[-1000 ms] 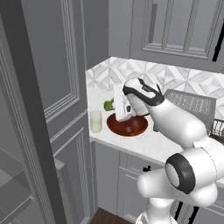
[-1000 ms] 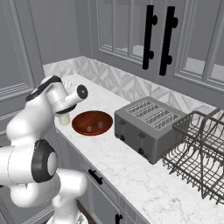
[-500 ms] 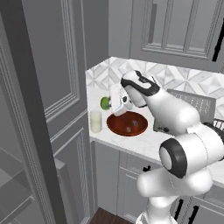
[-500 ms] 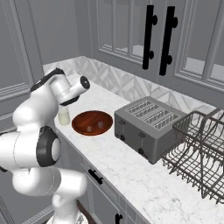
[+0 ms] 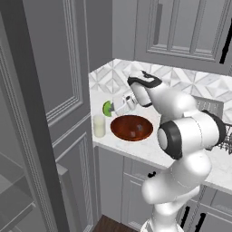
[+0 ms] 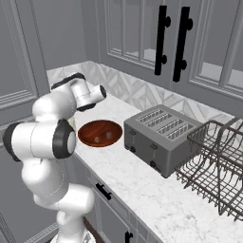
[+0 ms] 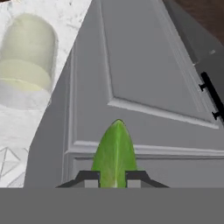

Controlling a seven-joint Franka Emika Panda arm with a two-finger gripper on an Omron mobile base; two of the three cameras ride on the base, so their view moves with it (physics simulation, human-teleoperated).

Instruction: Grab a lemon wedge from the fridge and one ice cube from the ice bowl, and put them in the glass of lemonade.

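The tool (image 7: 113,177) is clamped on the small bright yellow-green lemon wedge (image 7: 114,153) and holds it in the air, above the left end of the white marble tabletop (image 5: 136,149). The small clear glass of pale lemonade (image 5: 99,126) stands below, at the front left corner of the tabletop, and the round reddish-brown ice bowl (image 5: 131,127) is just beside it. So the wedge is taken, I think. It is not yet dropped in the glass, and the ice cube remains to be picked.
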